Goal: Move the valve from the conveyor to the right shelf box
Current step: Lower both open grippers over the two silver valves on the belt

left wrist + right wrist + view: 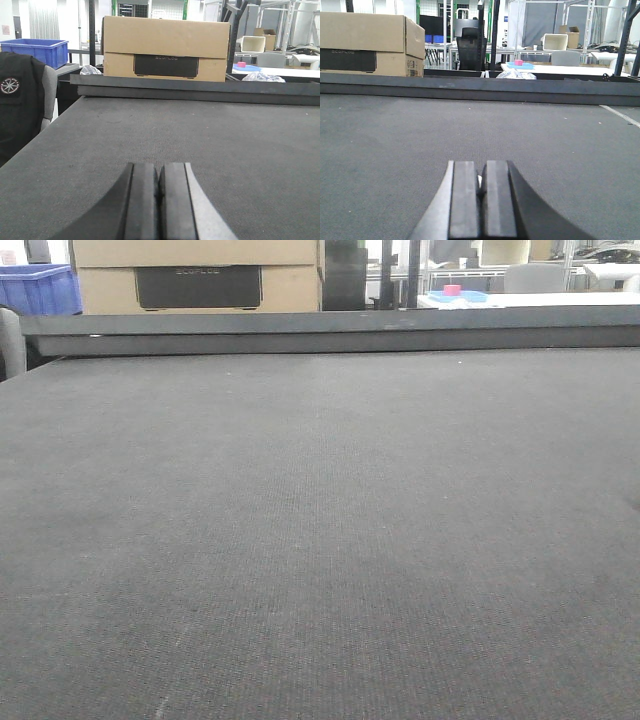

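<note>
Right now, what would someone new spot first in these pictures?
The big dark grey conveyor fills almost every picture. Behind its far rail sits a tan cardboard box with a black panel, and a blue crate is to its left. Low in each wrist view, the left gripper and right gripper are pressed shut.

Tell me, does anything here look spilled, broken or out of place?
Nothing much stands out. The conveyor lies flat and unmarked apart from a few pale specks. The left hand and right hand are both closed. A small pale bit shows between the right hand's pads; I cannot tell what it is. No valve is in view.
</note>
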You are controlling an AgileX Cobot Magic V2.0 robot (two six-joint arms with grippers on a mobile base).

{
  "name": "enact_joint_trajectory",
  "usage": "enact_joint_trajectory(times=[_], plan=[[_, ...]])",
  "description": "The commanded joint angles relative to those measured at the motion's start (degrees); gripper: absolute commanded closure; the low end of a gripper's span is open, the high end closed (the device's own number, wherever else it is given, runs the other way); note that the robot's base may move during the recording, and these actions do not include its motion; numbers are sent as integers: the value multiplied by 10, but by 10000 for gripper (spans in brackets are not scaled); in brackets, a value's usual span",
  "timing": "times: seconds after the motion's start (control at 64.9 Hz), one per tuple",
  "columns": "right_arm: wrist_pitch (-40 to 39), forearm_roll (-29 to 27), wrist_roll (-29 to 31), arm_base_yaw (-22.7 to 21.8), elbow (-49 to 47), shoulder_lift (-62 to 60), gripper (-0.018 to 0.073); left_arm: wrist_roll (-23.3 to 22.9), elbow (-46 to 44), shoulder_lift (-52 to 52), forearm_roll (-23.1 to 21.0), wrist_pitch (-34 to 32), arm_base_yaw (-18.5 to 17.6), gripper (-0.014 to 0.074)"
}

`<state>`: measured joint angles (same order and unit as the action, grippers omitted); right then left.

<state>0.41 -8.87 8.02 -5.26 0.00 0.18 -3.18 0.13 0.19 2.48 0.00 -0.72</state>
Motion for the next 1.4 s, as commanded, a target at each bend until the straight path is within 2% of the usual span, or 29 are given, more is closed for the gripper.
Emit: enact_joint_trajectory(times=[0.0, 1.017, 1.109, 1.263, 1.386], plan=[[-12, 3, 2, -2, 0, -2, 727, -4, -1, -2, 1, -11, 0, 707], [-32, 3, 2, -2, 0, -2, 727, -4, -1, -2, 1, -18, 0, 707], [24, 3, 2, -2, -42, -2, 727, -4, -35, -2, -6, 19, 0, 707], [122, 3, 2, -2, -145, -1, 727, -4, -163, 6, -6, 188, 0, 707], [216, 3, 2, -2, -223, 55, 727, -4, -237, 59, -6, 245, 0, 707]])
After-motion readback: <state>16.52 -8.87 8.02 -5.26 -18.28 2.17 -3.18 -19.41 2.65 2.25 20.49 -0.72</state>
